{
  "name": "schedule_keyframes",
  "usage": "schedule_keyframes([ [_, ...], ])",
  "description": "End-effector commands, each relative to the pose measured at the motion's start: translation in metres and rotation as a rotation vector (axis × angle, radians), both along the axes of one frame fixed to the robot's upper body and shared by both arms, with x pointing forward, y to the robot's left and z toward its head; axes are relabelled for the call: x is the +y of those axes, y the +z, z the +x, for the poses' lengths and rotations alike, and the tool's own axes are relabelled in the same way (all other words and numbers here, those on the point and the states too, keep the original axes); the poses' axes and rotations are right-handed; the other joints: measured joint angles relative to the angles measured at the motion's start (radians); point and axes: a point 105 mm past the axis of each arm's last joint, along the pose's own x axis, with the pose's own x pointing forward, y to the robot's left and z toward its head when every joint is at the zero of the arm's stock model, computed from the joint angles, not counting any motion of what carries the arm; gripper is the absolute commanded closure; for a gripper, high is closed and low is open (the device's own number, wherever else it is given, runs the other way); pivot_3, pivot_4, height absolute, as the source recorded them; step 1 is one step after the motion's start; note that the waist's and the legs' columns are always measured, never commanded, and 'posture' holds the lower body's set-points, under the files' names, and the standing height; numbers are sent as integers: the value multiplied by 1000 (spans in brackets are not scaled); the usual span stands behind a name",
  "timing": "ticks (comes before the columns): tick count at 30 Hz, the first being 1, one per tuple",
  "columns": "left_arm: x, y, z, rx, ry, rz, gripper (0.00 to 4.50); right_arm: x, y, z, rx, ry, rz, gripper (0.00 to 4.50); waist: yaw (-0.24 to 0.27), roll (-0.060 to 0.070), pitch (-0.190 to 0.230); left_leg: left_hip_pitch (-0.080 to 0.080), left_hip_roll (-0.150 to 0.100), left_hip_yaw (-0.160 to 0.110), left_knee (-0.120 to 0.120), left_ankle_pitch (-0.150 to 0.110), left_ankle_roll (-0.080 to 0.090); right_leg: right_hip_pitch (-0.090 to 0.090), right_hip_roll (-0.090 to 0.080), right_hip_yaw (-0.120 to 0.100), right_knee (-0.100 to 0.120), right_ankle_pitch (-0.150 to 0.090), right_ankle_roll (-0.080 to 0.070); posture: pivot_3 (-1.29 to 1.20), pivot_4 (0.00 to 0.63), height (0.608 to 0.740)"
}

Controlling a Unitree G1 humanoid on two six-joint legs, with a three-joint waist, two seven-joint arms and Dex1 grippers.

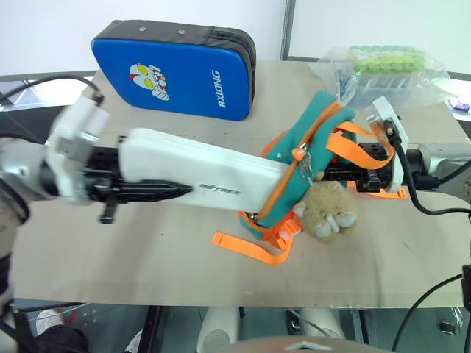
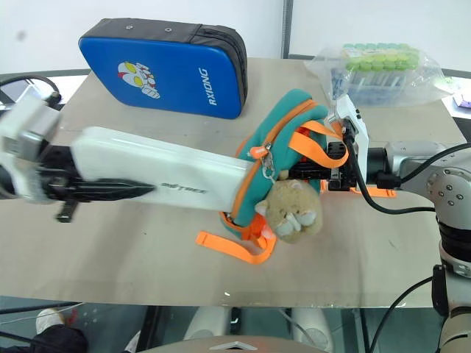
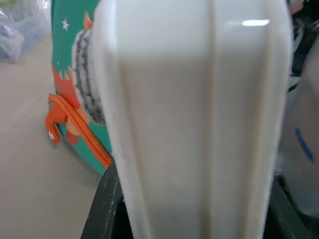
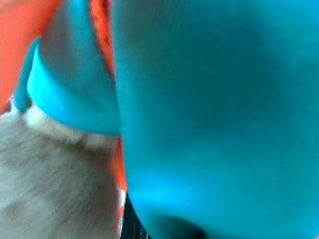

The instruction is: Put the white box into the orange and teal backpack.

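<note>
Long, flat and glossy, the white box [image 1: 199, 170] lies clamped in the left gripper [image 1: 151, 193], its far end inside the orange and teal backpack [image 1: 305, 158] the right gripper [image 2: 324, 173] pinches, plush charm [image 1: 327, 209] at 5 o'clock, blue case [image 1: 176, 70] at 11, the left wrist view revealing the backpack's printed front.

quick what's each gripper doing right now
Left gripper: closed on the white box, whose far end is in the backpack's opening.
Right gripper: closed on the backpack, holding it off the table.
</note>
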Motion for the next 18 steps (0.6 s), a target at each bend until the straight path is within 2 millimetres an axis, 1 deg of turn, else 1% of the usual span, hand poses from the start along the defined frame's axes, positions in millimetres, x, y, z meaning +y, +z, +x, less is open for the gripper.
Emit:
schedule_keyframes([
  [1,-24,-7,9,-88,57,32,3423,5,17,-8,-66,38,13,4458,0,-1,0,0,0,0,0,0,0,0,0,0,0,0,0,0,150,740],
  [3,-35,-6,23,-132,148,-8,3423,8,19,-12,-72,49,12,4458,4,-1,0,1,0,0,1,0,0,1,0,0,0,0,0,0,150,740],
  [5,-44,-7,29,-131,191,-32,3423,11,21,-15,-79,60,15,4458,7,-1,-1,0,-1,-1,3,0,0,2,0,0,0,0,0,0,150,740],
  [7,-46,-13,34,-131,228,-3,3423,15,22,-17,-85,65,15,4458,4,-1,-1,0,0,-1,4,0,0,2,0,0,1,0,0,0,150,740],
  [9,-40,-16,41,-143,277,36,3423,17,22,-19,-92,69,6,4458,-2,-1,-1,1,0,-1,3,0,0,2,0,0,1,0,0,0,150,740],
  [12,-26,-7,56,-180,379,38,3423,18,23,-21,-92,71,-2,4458,-4,-1,-1,1,0,-1,3,0,0,2,1,0,1,0,0,0,150,740],
  [14,-21,-2,61,-194,405,26,3423,18,22,-21,-89,69,-5,4458,-3,-1,-1,1,0,-1,3,0,0,2,1,0,1,0,0,0,150,740],
  [18,-8,1,70,-233,464,61,3423,16,20,-20,-81,55,-16,4458,-6,-1,-1,2,1,-1,3,0,0,2,2,0,1,0,0,0,150,740],
])
